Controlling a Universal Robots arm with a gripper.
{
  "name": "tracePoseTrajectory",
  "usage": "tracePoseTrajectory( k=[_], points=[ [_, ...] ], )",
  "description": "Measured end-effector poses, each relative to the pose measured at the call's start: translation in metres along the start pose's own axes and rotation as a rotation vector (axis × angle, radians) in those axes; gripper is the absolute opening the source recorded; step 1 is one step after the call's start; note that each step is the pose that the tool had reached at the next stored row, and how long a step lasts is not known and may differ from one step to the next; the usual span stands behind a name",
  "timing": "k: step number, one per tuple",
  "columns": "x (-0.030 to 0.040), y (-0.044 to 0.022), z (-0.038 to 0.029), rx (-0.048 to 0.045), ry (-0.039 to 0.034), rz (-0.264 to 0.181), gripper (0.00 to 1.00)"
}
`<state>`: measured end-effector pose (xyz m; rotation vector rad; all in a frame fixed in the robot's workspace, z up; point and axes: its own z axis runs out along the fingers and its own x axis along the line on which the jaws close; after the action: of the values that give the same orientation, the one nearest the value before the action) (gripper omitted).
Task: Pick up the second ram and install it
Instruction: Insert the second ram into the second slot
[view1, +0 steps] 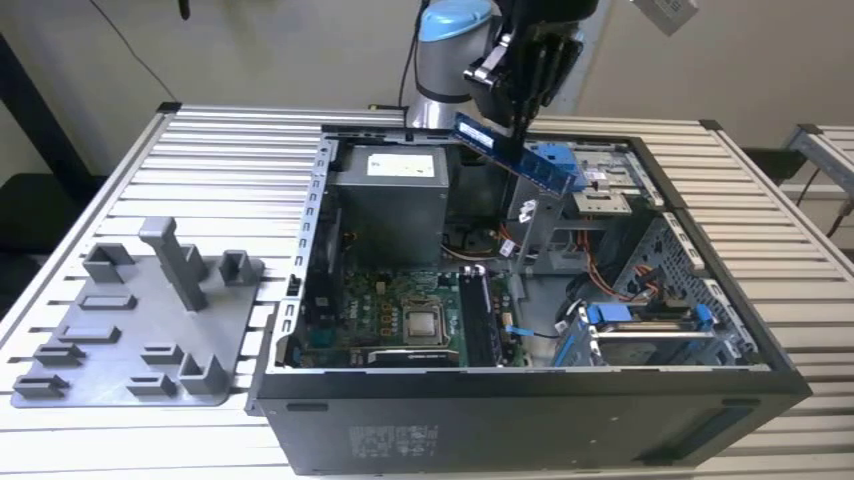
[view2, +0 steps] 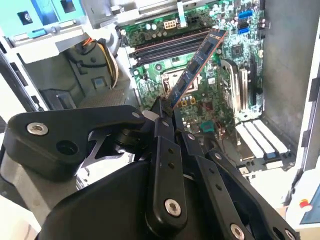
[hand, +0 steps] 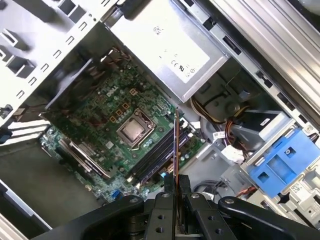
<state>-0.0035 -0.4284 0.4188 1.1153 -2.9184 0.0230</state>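
In the exterior view the tool (view1: 513, 122) hung over the open computer case (view1: 534, 390) on the slatted surface (view1: 200, 140). It was clamped on the second ram (view1: 537, 164), which slanted downward in the air well above the motherboard (view1: 387, 310). In the second wrist view the tool (view2: 167, 112) pinched the second ram near its middle, and one end of the stick reached out over the motherboard (view2: 220, 107). In the first wrist view the second ram (hand: 176, 145) showed edge-on as a thin line running out from between the closed fingers of the tool (hand: 176, 184), over the memory slots (hand: 155, 157) of the motherboard (hand: 100, 110), just beside the processor chip (hand: 134, 131).
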Motion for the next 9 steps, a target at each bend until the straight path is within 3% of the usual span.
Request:
tracePoseTrajectory(
  k=[9],
  points=[
    [0.0001,-0.0001,0.0004,-0.0029,0.0008,0.131,0.15]
  ],
)
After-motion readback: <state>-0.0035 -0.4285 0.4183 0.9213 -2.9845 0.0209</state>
